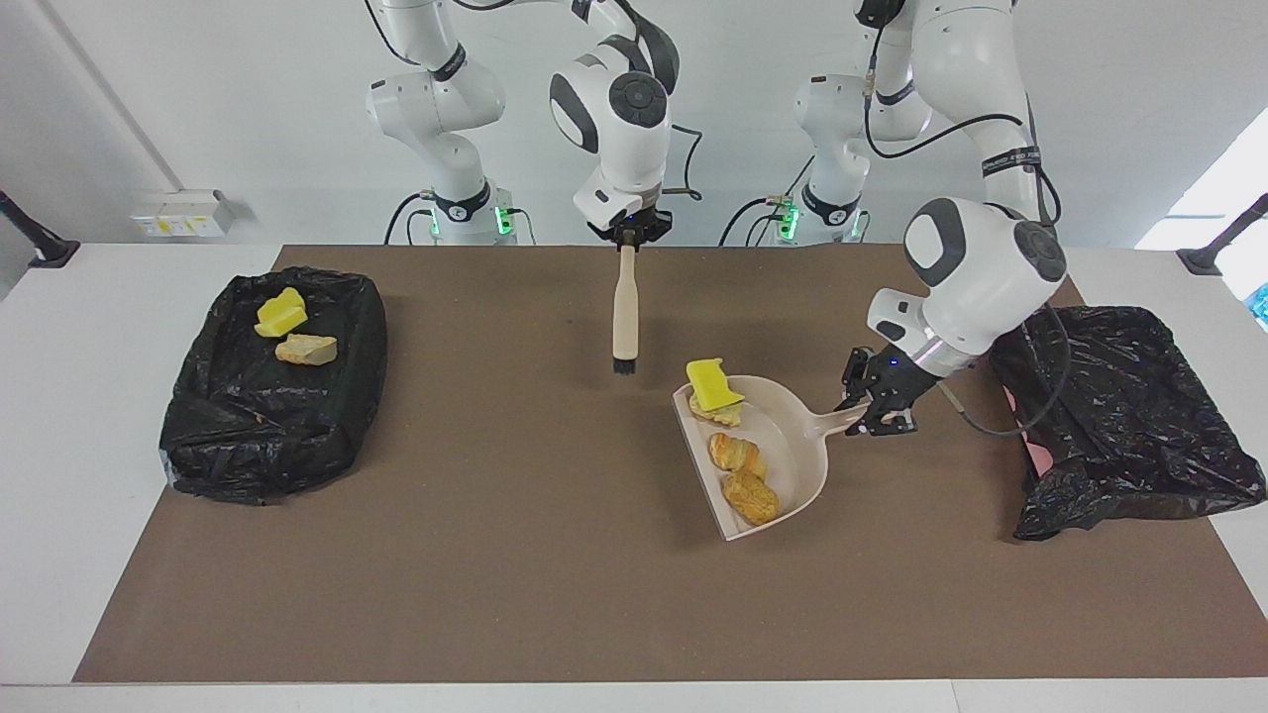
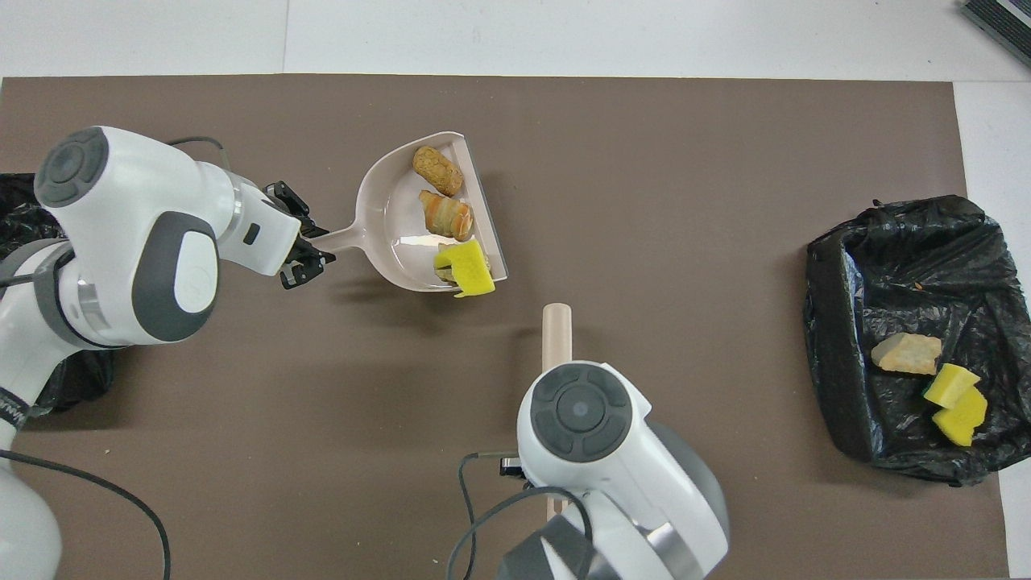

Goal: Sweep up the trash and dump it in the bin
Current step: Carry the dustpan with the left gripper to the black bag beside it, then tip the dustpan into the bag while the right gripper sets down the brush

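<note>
My left gripper [image 1: 874,406] [image 2: 308,246] is shut on the handle of the beige dustpan [image 1: 794,448] [image 2: 385,227], which hangs a little above the brown mat. In the pan lie a yellow sponge chunk [image 1: 714,382] [image 2: 465,267] on a tan piece and two bread-like lumps [image 1: 737,453] [image 2: 445,217] of trash. My right gripper [image 1: 627,241] is shut on the top of the brush [image 1: 624,317] [image 2: 556,332], which hangs bristles down over the mat near the robots. In the overhead view the right arm's wrist hides that gripper.
A black-lined bin [image 1: 267,416] [image 2: 894,266] at the right arm's end holds a yellow chunk [image 1: 280,312] and a tan lump [image 1: 305,349]. A second black-lined bin [image 1: 1129,426] stands at the left arm's end, beside the left gripper. White table borders the mat [image 1: 555,594].
</note>
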`<act>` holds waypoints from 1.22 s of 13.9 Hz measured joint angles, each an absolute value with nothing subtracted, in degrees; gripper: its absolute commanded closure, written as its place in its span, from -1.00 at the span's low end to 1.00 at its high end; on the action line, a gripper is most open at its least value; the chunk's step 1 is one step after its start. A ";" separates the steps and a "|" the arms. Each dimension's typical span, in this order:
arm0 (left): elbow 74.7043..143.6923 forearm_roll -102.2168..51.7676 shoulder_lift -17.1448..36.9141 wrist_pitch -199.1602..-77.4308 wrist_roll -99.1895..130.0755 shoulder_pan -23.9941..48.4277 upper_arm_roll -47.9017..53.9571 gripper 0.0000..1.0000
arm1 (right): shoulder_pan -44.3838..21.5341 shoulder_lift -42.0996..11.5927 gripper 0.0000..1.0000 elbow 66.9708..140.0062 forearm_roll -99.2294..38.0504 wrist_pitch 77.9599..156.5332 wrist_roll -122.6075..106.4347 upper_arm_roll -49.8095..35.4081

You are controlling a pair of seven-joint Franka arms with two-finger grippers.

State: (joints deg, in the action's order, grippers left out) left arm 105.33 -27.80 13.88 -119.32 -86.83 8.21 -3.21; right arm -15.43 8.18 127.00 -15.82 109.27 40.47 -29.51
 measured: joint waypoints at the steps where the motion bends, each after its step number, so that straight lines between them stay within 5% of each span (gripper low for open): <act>1: 105.08 -28.08 13.84 -117.75 -87.58 6.77 -3.09 1.00 | -16.19 9.35 1.00 129.32 -16.68 111.37 40.33 -29.52; 9: 92.82 -22.67 13.37 -100.27 -94.91 -3.98 -3.47 1.00 | -18.16 9.49 0.95 138.23 -17.09 121.62 37.72 -29.52; 12: 92.06 -20.63 13.38 -98.50 -98.00 -9.05 -3.62 1.00 | -18.40 7.66 -0.31 139.02 -18.39 124.23 37.72 -29.48; 13: 91.83 -19.68 13.38 -98.12 -99.34 -11.19 -3.65 1.00 | -18.35 7.15 -0.99 139.01 -18.71 124.63 37.69 -29.36; 17: 90.58 -15.24 13.39 -97.93 -107.34 -17.92 -3.84 1.00 | -17.34 5.93 -1.00 137.53 -18.79 125.06 35.37 -28.95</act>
